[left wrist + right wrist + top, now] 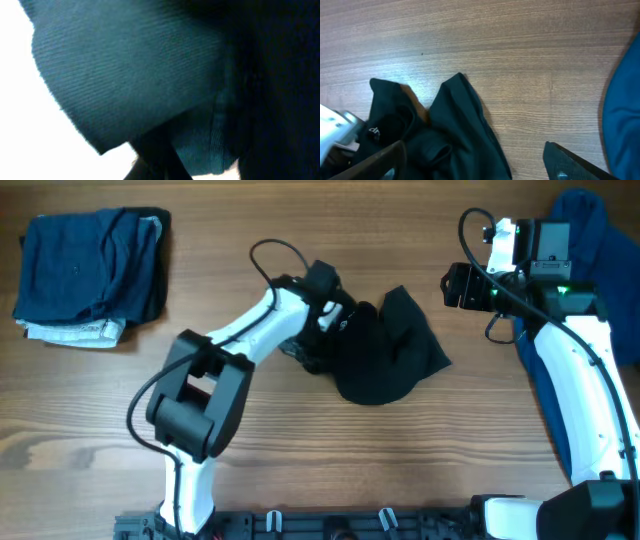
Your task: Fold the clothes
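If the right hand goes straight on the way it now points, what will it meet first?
Probably the black shirt, whose corner lies just ahead of the right hand; the hand is well above the table.

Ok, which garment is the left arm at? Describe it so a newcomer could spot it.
Start at the middle of the wooden table in the overhead view. The crumpled black shirt lies there, right at the left gripper. It is the only black piece in a loose heap: the navy stack sits folded at the far left corner, the royal-blue garment at the right edge.
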You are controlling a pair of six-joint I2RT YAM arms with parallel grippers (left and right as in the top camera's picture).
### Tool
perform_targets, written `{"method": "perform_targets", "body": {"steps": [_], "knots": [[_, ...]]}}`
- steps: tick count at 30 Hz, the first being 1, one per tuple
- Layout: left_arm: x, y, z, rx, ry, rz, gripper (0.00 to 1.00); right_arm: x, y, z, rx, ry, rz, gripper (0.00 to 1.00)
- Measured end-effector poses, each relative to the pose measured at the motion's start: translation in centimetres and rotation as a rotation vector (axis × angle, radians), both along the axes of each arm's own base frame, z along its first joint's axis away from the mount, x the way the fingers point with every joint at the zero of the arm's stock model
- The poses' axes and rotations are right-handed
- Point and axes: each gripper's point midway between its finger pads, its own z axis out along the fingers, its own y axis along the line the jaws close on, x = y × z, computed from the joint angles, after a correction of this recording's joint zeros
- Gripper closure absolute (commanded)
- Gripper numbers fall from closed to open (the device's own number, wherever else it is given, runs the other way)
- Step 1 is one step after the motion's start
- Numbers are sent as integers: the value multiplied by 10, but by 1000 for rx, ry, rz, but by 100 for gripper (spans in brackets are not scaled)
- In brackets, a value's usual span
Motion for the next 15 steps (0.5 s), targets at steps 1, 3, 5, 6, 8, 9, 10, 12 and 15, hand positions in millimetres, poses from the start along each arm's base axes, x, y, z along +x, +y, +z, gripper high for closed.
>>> {"method": "perform_targets", "body": {"steps": [1,3,5,6,8,9,10,12,15], "knots": [[8,7,8,8,-11,21,96,0,0,0,1,2,0,15],[40,16,43,-17,-95,77,96,-1,0,-1,3,5,-4,15],[80,23,113,-91,-282,130,96,-1,0,-1,5,6,-2,16],[92,24,143,-123,-357,143,96,-1,1,0,7,5,-1,16],[111,20,233,-229,-579,154,96,5,5,4,30,-24,12,20],[111,21,259,-258,-637,155,96,8,9,7,45,-42,26,20],[111,20,283,-287,-693,154,96,14,15,14,71,-82,56,20],[111,20,330,-346,-812,156,96,21,31,26,135,-141,126,20],[114,20,361,-390,-902,158,96,23,53,41,223,-196,237,20]]}}
